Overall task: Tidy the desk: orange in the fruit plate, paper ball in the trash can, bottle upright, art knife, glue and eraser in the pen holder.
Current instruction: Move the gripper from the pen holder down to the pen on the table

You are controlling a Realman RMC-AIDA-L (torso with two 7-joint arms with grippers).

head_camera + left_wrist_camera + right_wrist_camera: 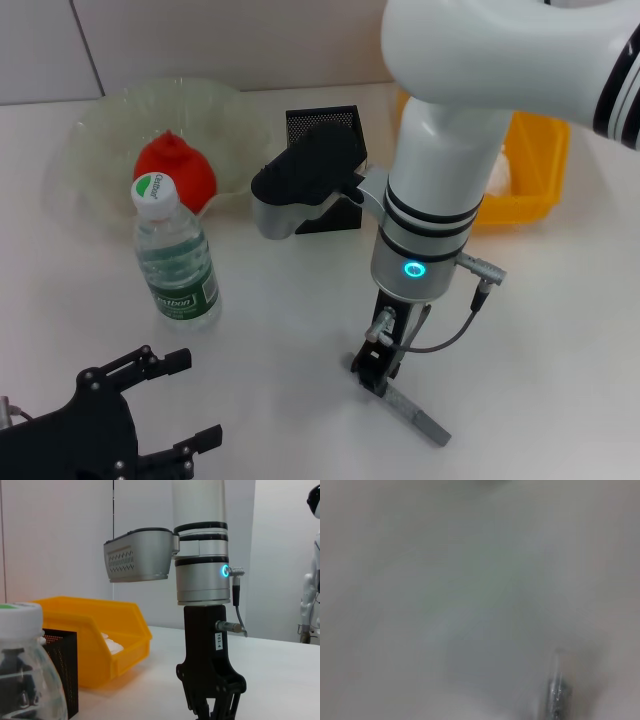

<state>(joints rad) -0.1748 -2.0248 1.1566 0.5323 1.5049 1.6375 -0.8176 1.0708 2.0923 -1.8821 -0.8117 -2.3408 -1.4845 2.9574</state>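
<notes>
Right gripper point(378, 372) down on white desk point(280, 380), at grey flat art knife point(410, 408); open or shut cannot be told. Left gripper point(185, 398) spread wide, idle near upright clear green-label bottle point(176, 255). Black mesh pen holder point(325, 165) behind the arm.

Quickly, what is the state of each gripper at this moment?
Left gripper: open, holding nothing, low near the bottle.
Right gripper: down at the art knife on the desk; open or shut cannot be told.

Right gripper point(375, 372) is pointing down at the grey art knife point(415, 412), lying flat on the desk at its tips. Bottle point(176, 255) is standing upright, well apart to its left; orange point(176, 172) is sitting in the fruit plate point(105, 125) beyond.
</notes>
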